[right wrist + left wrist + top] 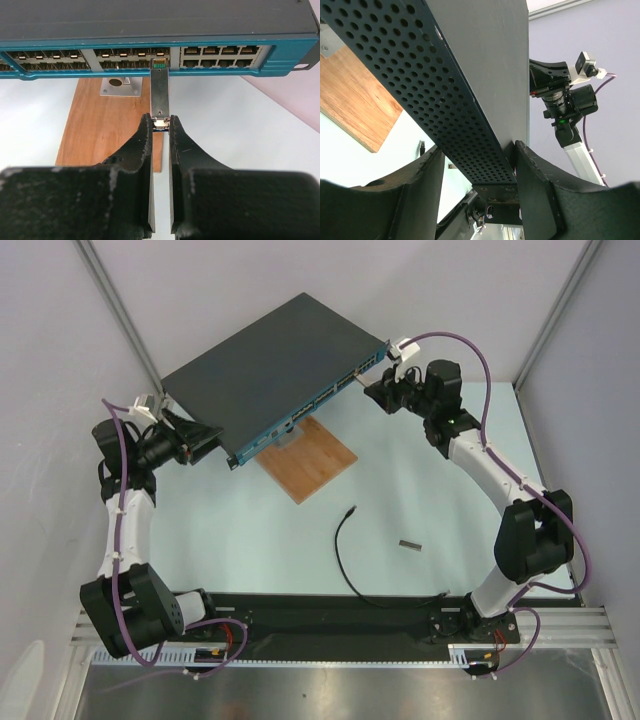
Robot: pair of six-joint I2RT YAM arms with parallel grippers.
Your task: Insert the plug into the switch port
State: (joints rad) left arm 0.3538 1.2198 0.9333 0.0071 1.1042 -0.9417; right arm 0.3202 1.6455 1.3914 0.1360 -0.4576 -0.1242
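Grips switch (270, 355) corner in left hand (205, 437). Pinches grey metal piece (160, 90) at switch port (159, 63) in right hand (160, 122). Cable (351, 510) on table (250, 540), before switch.

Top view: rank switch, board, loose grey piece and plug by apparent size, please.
1. switch
2. board
3. loose grey piece
4. plug
The last two are both tiny, so their order is unsure.

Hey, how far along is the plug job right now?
Done: the left gripper clamps the switch at its end. In hand: the right gripper pinches a grey metal piece, its tip at a port. Left: the plug is that grey piece; it has yet to be pushed fully in.
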